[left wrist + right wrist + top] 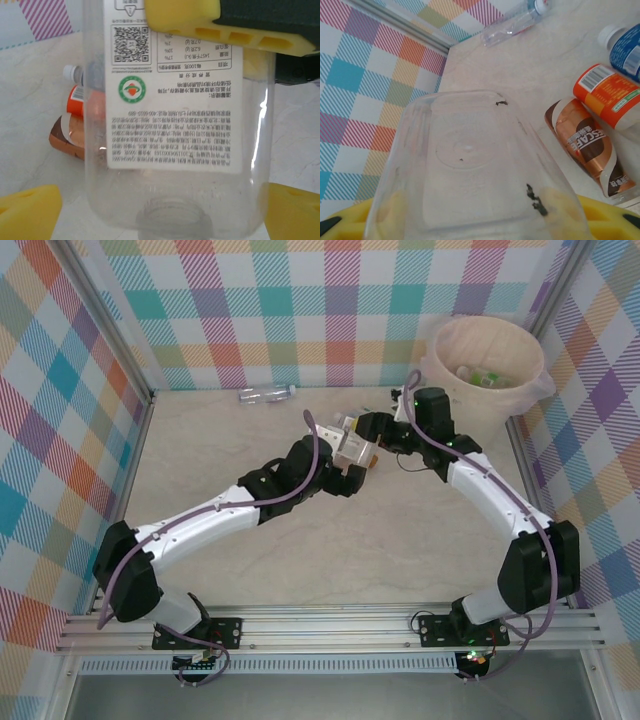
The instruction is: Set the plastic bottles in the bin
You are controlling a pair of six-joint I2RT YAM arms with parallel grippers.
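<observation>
Looking down from above, we are seeing the two arms meeting over the middle of the table [200, 440] with one clear bottle [355, 437] between them. The right gripper [378, 430] is clamping it: in the left wrist view a yellow right finger [225, 30] is pressing across the white label, and in the right wrist view the bottle's body is running straight out from that gripper with its flat base facing the camera. The left gripper [345, 455] is standing wide, its own fingers [30, 212] sitting clear of the bottle's sides, so it is carrying nothing. The bin [437, 365] is waiting in the far right corner, near the right arm, with a few bottles lying inside. That is the relation we are watching — the bin is lying to the far right of the held bottle, while the bottle's neck is pointing the opposite way, toward the left gripper. The right arm is much the nearer of the two. We are expecting the carry to fall to it, swinging right and turning the long axis over the rim. An orange bottle [607, 95] and a brown bottle [585, 145] are lying side by side on the table just beyond the grip, and a far bottle [265, 393] is resting by the back wall, well apart.
</observation>
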